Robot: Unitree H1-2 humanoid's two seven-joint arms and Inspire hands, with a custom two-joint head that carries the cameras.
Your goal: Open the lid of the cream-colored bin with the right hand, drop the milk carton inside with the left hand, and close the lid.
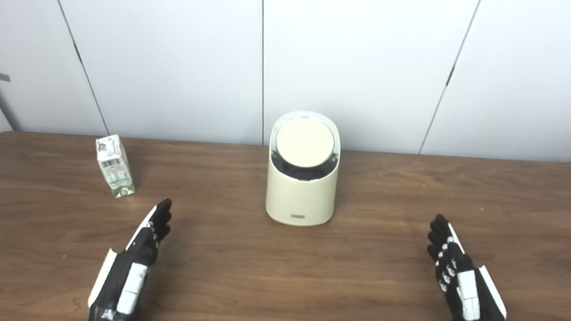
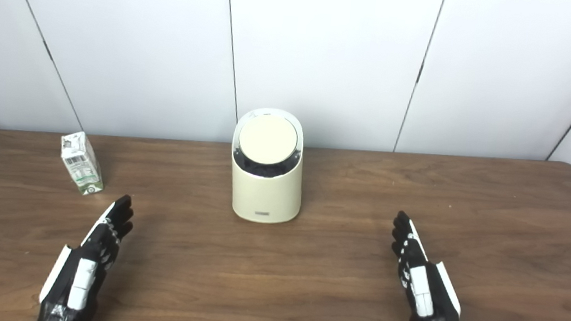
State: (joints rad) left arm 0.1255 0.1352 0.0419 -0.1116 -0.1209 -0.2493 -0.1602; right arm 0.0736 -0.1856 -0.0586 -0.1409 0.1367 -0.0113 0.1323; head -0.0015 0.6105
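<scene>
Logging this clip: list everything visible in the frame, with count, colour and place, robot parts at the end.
bin: one, cream-coloured, upright at the table's middle, toward the back.
lid: one, cream, round, tilted disc seated in the bin's top, a dark gap below it.
milk carton: one, white and green, standing at back left, leaning slightly.
table: one, dark brown wood grain, filling the lower frame.
wall panels: white, behind the table.
left hand: one, black and white, open, near left, holding nothing.
right hand: one, black and white, open, near right, holding nothing.
</scene>
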